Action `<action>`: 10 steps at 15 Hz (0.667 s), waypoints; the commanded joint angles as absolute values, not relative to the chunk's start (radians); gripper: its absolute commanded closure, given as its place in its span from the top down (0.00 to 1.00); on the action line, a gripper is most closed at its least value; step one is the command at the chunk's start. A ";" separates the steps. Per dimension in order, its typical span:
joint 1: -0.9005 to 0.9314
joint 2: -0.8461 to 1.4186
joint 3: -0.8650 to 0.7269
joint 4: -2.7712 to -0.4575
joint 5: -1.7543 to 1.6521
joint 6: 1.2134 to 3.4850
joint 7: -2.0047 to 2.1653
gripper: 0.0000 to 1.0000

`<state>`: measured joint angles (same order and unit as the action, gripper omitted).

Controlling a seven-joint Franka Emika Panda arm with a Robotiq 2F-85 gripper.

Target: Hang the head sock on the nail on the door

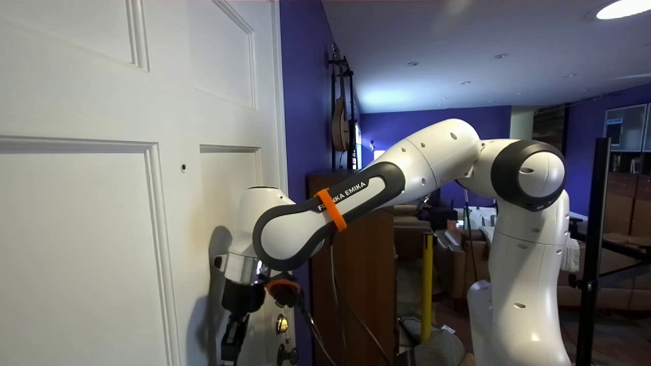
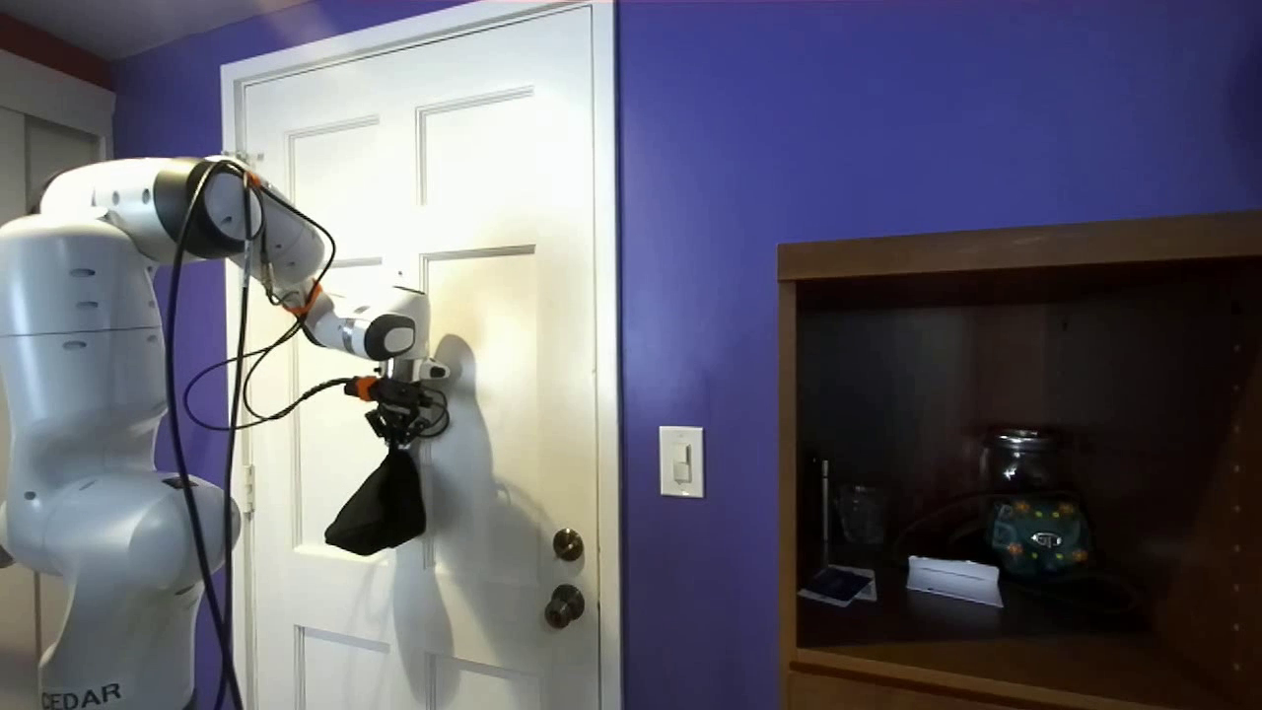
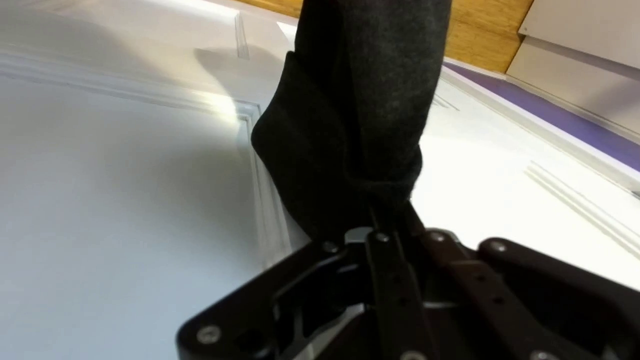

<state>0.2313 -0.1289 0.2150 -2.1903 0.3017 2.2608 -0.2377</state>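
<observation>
Purple wall (image 2: 887, 118) flanks the white panelled door (image 2: 505, 325). Lower than its nail (image 1: 183, 168), the black head sock (image 2: 381, 508) dangles, narrow end clamped in the end effector (image 2: 396, 440). Grasping looks done; letting go seems left. The Franka Panda arm (image 1: 438, 152) arches doorward, its wrist (image 1: 241, 268) pointing downward below the nail.

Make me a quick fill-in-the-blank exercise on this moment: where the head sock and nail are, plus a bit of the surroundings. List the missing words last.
By height, the nail on the door is ____ the tool.
The head sock hangs from the ____, not from the nail.
The light switch on the wall is ____ the door and the wooden cabinet.
The band partly covering the lettering on the arm is colored ____.

Missing words: above; tool; between; orange.
</observation>
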 commanded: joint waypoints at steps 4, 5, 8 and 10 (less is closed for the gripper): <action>0.241 -0.108 0.216 -2.215 0.283 2.337 -0.249 0.02; 0.242 -0.106 0.216 -2.216 0.280 2.342 -0.250 0.02; 0.243 -0.100 0.216 -2.218 0.282 2.343 -0.253 0.32; 0.244 -0.098 0.216 -2.218 0.283 2.344 -0.254 0.38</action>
